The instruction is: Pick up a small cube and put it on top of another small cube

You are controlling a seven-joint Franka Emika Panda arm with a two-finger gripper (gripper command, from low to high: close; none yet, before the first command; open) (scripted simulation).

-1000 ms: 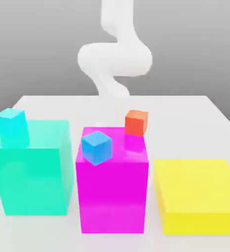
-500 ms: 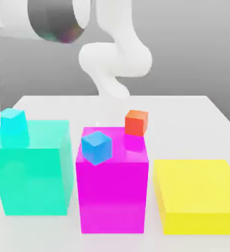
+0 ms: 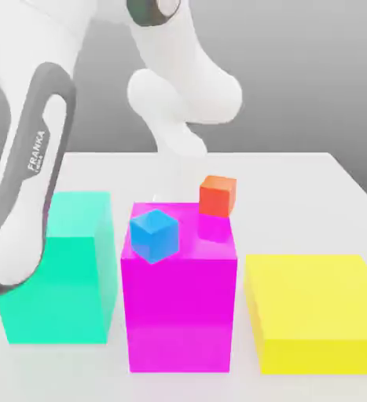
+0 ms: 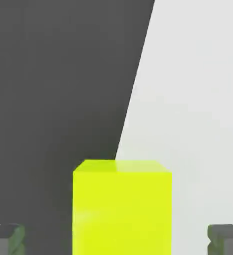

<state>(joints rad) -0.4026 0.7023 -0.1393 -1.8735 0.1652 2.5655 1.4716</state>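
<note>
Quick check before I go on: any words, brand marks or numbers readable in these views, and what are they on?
"FRANKA": running lengthwise on the dark grey panel of the white robot arm, at the exterior view's left.
A smaller line beneath it is too small to read.
Nothing is written on the blocks, cubes or table.

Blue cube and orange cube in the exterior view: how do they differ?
The blue cube sits on top of the magenta block, turned corner-on to the camera; the orange cube sits on that block too, farther back, its faces nearly square to the view. Both are small and about the same size.
</note>
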